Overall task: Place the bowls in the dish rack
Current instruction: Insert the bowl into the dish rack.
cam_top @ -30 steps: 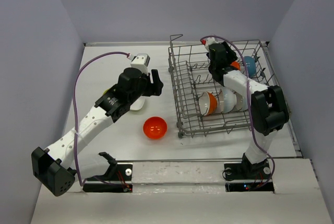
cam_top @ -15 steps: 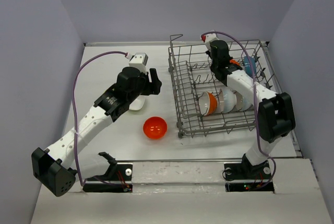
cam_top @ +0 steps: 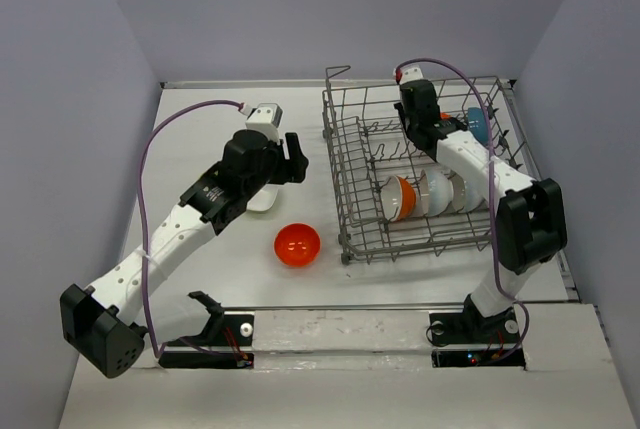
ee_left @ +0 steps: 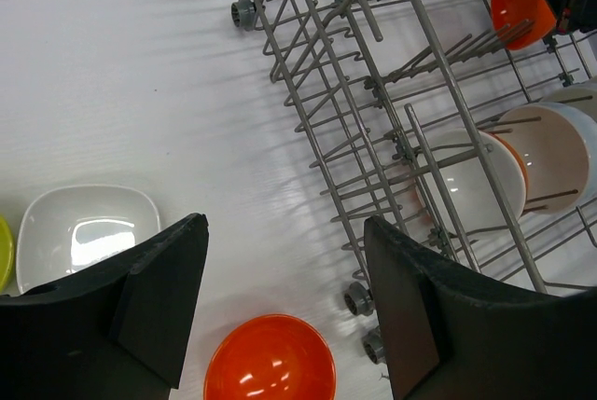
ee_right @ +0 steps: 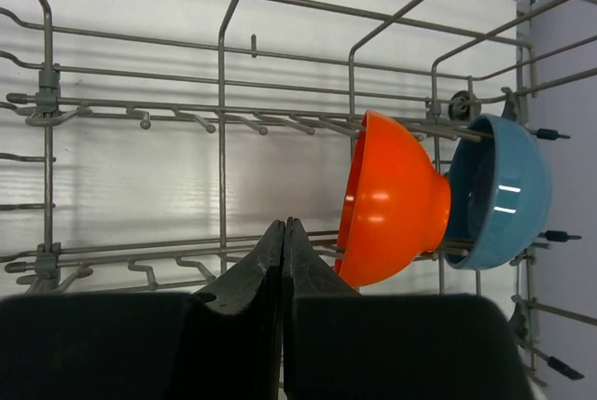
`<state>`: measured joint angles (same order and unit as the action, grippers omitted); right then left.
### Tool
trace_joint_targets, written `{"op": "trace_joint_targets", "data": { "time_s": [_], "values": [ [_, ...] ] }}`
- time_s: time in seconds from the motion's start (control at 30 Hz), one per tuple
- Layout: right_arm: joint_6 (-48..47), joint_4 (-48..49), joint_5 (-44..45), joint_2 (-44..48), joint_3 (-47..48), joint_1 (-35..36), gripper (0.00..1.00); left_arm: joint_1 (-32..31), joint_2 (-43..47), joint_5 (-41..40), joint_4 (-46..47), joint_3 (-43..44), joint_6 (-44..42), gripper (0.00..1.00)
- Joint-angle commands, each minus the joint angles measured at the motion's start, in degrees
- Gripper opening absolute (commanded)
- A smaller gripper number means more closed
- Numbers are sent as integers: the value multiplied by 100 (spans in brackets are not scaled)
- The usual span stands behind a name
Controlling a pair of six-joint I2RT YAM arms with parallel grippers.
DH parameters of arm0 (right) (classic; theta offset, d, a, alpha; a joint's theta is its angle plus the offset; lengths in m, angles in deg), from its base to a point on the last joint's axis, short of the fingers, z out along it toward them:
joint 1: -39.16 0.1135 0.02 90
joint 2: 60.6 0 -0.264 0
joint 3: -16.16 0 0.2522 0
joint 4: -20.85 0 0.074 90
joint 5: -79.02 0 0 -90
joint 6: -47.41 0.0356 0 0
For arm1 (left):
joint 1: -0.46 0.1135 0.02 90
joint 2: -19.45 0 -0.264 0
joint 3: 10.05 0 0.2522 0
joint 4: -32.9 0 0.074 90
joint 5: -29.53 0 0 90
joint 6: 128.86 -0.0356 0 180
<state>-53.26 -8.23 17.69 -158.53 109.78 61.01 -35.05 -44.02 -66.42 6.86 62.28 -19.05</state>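
Note:
The dish rack (cam_top: 352, 211) stands on the right half of the table. Standing on edge among its tines are an orange bowl (ee_right: 392, 200), a blue bowl (ee_right: 499, 190) and several white bowls (cam_top: 440, 192). My right gripper (ee_right: 283, 225) is inside the rack, just left of the orange bowl, shut and holding nothing. Left of the rack, my left gripper (ee_left: 284, 225) hangs open above the table. A second orange bowl (ee_left: 270, 363) lies below it. A squarish white bowl (ee_left: 84, 227) and the edge of a yellow-green bowl (ee_left: 4, 253) lie to its left.
The rack's small wheels (ee_left: 357, 299) rest close to the loose orange bowl (cam_top: 297, 245). A raised handle (cam_top: 337, 74) sticks up at the rack's far left corner. Grey walls close in the table on three sides.
My right gripper has shut its jaws and shifted slightly, with the orange bowl left standing next to the blue one. The left arm has barely moved.

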Motion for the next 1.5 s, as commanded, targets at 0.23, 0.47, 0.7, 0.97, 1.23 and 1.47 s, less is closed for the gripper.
{"op": "trace_joint_targets", "data": {
  "time_s": [0.23, 0.47, 0.7, 0.97, 1.23, 1.47],
  "values": [
    [602, -561, 631, -270, 426, 39, 1, 35, 168, 16, 199, -38, 5, 77],
    [637, -561, 895, -402, 443, -22, 1, 44, 141, 33, 199, -38, 5, 77],
    [743, -543, 930, -543, 470, -216, 1, 61, 132, 59, 208, -47, 14, 77],
    [769, -403, 1106, -718, 426, -339, 1, 70, 124, 103, 217, -56, 5, 77],
    [804, -359, 1220, -728, 434, -444, 1, 88, 141, 112, 225, -65, 14, 77],
    [778, -315, 1352, -570, 399, -444, 1, 88, 132, 130, 225, -65, 14, 77]
  ]
}}
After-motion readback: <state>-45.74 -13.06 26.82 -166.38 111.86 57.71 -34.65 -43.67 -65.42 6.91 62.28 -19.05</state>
